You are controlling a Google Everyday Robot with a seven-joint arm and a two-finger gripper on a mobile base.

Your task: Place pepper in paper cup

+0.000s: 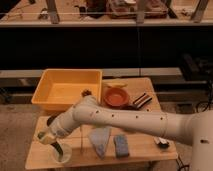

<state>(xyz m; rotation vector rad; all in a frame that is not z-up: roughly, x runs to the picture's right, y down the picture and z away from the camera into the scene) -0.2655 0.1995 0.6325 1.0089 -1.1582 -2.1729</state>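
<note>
my hand hangs low over the front left corner of the wooden tabletop, at the end of my smooth white arm, which reaches across from the right. its fingers are pinched onto the upper end of the pepper, a slim, dark green pod that tapers downward and leans a little to the right. the pepper's lower end dips inside the paper cup, a short, round, whitish cup with a wide rim that looks faintly see-through and sits directly under my hand. behind it stands a big rectangular yellow tub with glossy plastic walls, and to the right of the tub a round red-orange bowl. near the front edge, right of the cup, lie a pale blue-grey wedge-shaped piece and a small, soft-looking blue block, side by side.
</note>
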